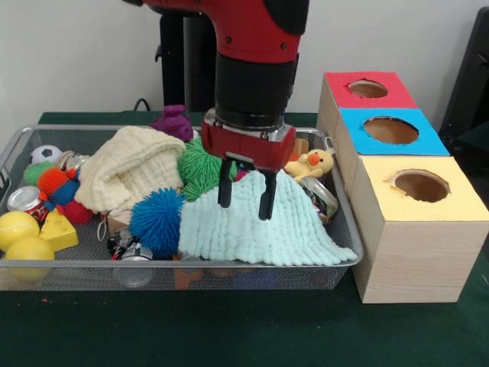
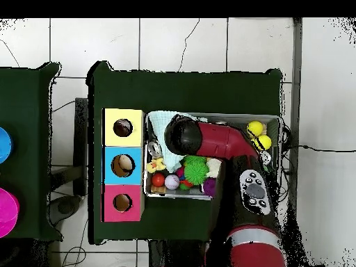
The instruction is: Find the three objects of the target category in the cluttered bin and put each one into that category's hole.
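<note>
Clutter filled the cluttered bin (image 1: 348, 229), and none of the small printed cloths could be made out among it. Over the mint waffle cloth (image 1: 252, 225) hung the gripper (image 1: 246, 197), its two fingers parted and holding nothing. In the overhead view the arm (image 2: 215, 142) hid it. Right of the bin, the yellow-topped hole (image 1: 421, 186) lay nearest.

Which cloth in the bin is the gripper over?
The mint cloth: the gripper hangs open right above it, while the cream cloth lies off to one side.
</note>
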Controlling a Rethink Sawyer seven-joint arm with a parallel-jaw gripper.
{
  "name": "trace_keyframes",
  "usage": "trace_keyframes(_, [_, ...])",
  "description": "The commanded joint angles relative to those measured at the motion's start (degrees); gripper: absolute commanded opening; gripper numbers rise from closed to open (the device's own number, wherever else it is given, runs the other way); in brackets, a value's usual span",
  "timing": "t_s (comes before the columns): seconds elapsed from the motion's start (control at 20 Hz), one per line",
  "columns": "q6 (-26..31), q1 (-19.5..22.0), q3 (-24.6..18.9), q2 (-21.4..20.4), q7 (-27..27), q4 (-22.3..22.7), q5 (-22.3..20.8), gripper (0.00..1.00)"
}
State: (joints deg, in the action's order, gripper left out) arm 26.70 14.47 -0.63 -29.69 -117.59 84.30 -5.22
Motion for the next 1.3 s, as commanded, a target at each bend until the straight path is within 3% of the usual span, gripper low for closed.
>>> trace_keyframes(0.05, [0.4, 0.2, -3.1, 8.9, -4.2, 0.5, -0.2, 1.0])
trace_keyframes(0.3, [3.4, -3.7, 2.5, 12.2, -6.8, -3.7, -1.2, 1.0])
trace_keyframes(0.6, [4.7, -3.0, 1.3, 13.4, -3.4, -4.1, -1.0, 1.0])
trace_keyframes(0.65, [4.7, -2.9, 1.1, 13.5, -2.9, -4.3, -1.2, 0.0])
trace_keyframes(0.8, [3.0, -3.4, 1.5, 13.3, -1.9, -4.7, -2.7, 0.0])
trace_keyframes(0.95, [1.9, -5.8, 4.6, 11.2, -3.0, -5.0, -4.2, 0.0])
trace_keyframes(1.1, [1.3, -9.4, 10.5, 5.2, -4.4, -3.9, -6.3, 0.0])
trace_keyframes(1.3, [5.6, -14.0, 18.7, 0.5, -4.2, -6.0, -9.2, 0.0])
